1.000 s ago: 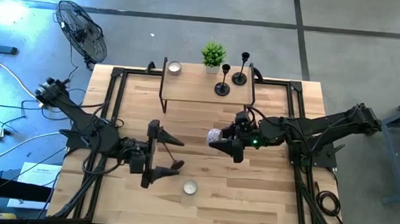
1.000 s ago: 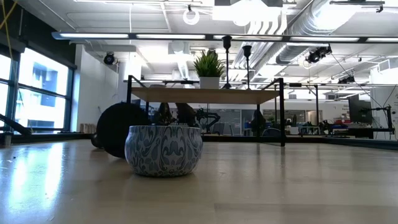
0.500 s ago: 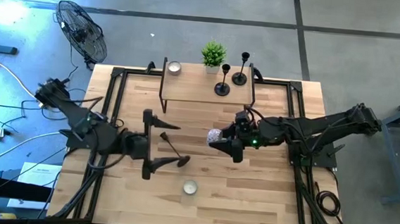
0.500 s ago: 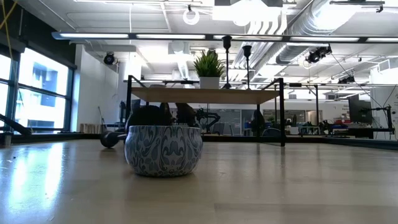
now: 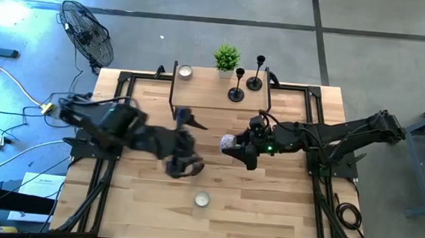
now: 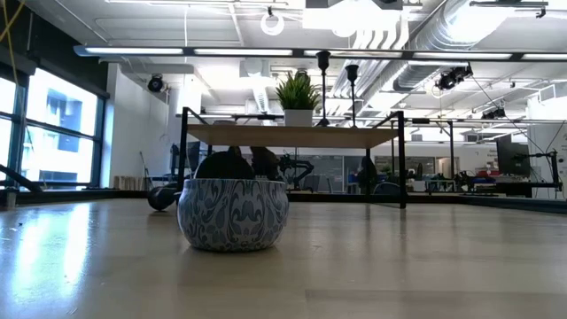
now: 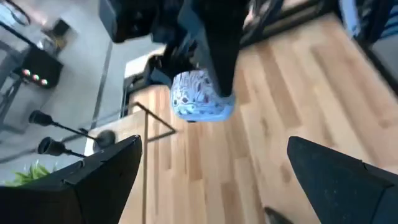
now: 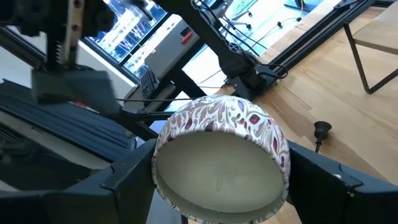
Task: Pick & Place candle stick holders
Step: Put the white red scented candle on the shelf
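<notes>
Two black candle stick holders stand upright on the raised wooden shelf at the far edge; they also show in the left wrist view. A third lies on its side on the table, and it also shows in the right wrist view. My left gripper hovers beside it near the table's middle, open wide and empty. My right gripper is shut on a patterned candle tin, right of the middle. My right gripper pinches the tin's round side wall between its two fingers, one on each side. The fingers come level from the table's right side. The tin is tipped on its side, with its flat pale face toward the wrist.
A green potted plant and a white tealight stand on the shelf. A second patterned tin stands near the table's near edge. A floor fan stands beyond the far left corner.
My left gripper has swung from the left part of the table toward its middle and far edge, turning as it goes, and stays open. The candle stick holder lying on the table has rolled and turned about a little. My right gripper has kept still with the tin.
</notes>
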Motion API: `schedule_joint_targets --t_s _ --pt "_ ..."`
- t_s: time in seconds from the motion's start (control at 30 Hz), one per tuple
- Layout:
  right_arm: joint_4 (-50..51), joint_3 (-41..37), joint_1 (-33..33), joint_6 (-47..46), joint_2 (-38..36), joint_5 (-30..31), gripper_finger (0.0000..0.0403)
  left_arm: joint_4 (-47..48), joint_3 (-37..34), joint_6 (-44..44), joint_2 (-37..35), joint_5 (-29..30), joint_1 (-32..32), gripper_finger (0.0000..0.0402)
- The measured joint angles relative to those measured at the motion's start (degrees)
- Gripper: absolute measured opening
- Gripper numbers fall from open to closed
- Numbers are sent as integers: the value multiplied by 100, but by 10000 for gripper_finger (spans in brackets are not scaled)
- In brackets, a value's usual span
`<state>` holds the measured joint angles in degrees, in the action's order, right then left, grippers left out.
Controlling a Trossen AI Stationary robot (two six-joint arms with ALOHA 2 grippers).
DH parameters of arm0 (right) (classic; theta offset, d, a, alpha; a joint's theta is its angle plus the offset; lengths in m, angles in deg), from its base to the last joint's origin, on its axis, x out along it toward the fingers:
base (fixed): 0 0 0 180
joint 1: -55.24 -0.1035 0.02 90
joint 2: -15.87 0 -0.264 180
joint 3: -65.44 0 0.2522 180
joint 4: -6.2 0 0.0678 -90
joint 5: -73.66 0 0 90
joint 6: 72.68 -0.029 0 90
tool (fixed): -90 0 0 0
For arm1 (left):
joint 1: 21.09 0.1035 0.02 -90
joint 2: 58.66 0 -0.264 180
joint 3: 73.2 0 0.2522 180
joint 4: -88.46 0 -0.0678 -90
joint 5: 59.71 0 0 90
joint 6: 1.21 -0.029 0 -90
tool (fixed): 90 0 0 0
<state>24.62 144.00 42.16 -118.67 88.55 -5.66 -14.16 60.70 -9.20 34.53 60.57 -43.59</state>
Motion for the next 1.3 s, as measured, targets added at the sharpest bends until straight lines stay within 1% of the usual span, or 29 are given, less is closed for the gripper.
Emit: schedule_joint_targets --t_s 0.1,0.23,0.4,0.53,0.7,0.87,0.93,1.07,1.2,1.3 --pt "-14 0 0 -2 0 2 288 337 352 -43 386 -190 187 397" --pt "-20 0 -2 -1 0 2 288 343 541 -187 695 -243 225 397" --pt "-18 0 -2 -2 0 2 288 -136 564 -551 810 -124 225 397" --pt "-5 0 -4 0 0 2 288 -471 564 -571 810 -141 225 397" --pt "1 0 -3 0 0 4 288 -424 564 -577 824 -293 227 397" --pt "5 0 -2 0 0 4 288 -401 558 -848 1102 -275 237 397" --pt "62 -4 -2 0 0 7 288 -445 558 -1018 1185 -177 290 397" --pt "55 -9 -2 1 4 11 288 -522 558 -1044 1263 119 339 397" --pt "66 -4 -2 0 4 15 288 -710 558 -1145 1263 204 341 397" --pt "64 -4 -2 0 4 26 288 -671 558 -1191 1263 286 340 397"
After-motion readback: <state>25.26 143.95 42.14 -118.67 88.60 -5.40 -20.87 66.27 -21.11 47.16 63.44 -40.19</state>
